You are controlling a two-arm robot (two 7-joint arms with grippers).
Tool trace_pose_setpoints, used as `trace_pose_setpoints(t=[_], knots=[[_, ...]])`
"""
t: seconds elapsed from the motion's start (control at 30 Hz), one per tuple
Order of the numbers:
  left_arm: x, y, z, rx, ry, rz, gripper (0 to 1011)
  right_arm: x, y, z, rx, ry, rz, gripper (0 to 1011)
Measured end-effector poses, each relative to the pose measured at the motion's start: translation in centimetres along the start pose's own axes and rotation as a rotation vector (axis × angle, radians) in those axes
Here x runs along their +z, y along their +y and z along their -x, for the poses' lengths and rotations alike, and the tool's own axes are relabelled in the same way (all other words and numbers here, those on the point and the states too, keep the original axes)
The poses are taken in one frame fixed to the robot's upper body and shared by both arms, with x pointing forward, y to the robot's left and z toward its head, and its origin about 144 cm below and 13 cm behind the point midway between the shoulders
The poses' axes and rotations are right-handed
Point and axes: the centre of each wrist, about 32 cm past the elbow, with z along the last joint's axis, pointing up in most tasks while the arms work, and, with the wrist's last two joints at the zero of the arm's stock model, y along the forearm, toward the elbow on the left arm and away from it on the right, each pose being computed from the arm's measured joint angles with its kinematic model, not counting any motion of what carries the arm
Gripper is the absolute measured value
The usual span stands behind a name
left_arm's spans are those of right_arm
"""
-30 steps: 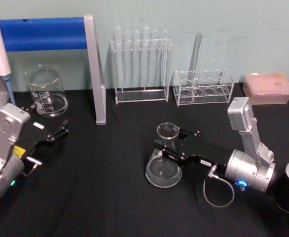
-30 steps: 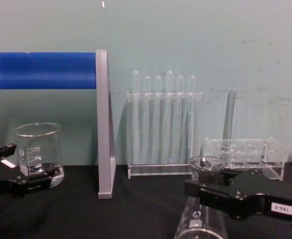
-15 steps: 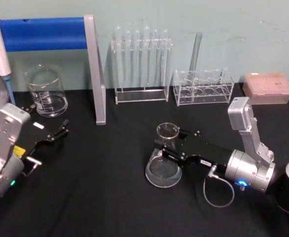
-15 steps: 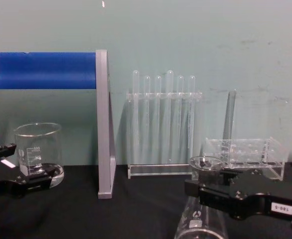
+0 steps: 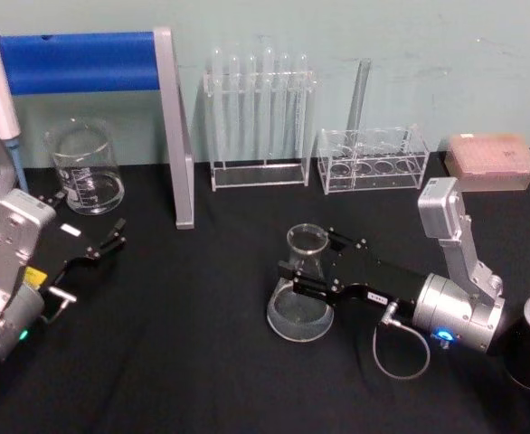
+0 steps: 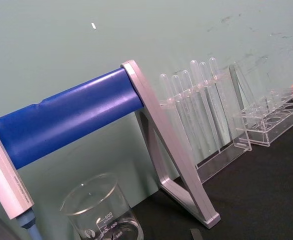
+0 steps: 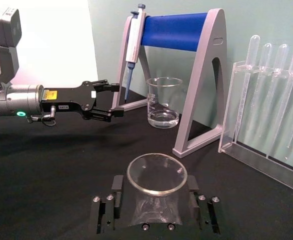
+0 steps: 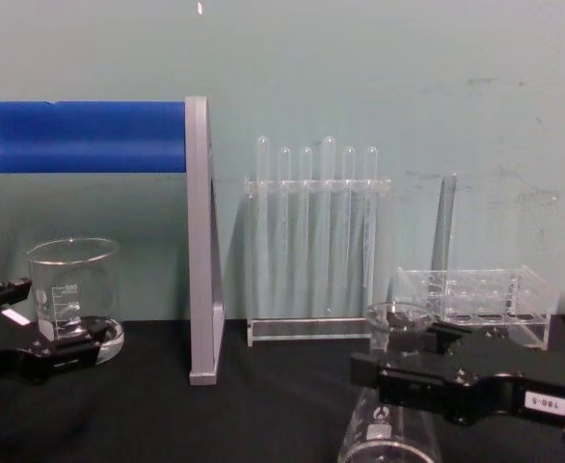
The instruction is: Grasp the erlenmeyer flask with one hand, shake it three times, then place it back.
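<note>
On the black-clothed table (image 5: 202, 362), the right gripper (image 5: 308, 266) opens around the erlenmeyer flask's neck, releasing it. Left gripper (image 5: 102, 246) idles open.

Open cloth (image 5: 202, 307) between arms; racks (image 5: 260, 117) line back
</note>
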Motion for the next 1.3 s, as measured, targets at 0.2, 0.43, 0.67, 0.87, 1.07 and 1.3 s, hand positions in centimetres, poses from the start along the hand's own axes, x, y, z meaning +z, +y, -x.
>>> trace_pose_setpoints(t=[0.2,0.43,0.67,0.87,1.07,1.3], knots=[[0.00,0.00,0.00,0.000,0.000,0.000,1001,0.00,0.00,0.00,0.000,0.000,0.000,918],[0.00,0.00,0.00,0.000,0.000,0.000,1001,-0.01,0.00,0.00,0.000,0.000,0.000,1000],[0.00,0.00,0.00,0.000,0.000,0.000,1001,0.00,0.00,0.00,0.000,0.000,0.000,1000],[0.00,0.00,0.00,0.000,0.000,0.000,1001,0.00,0.00,0.00,0.000,0.000,0.000,1000],[0.00,0.00,0.00,0.000,0.000,0.000,1001,0.02,-0.12,0.00,-0.001,0.001,0.005,1000],[0.00,0.00,0.00,0.000,0.000,0.000,1001,-0.02,-0.73,0.07,-0.003,0.003,0.015,1000]])
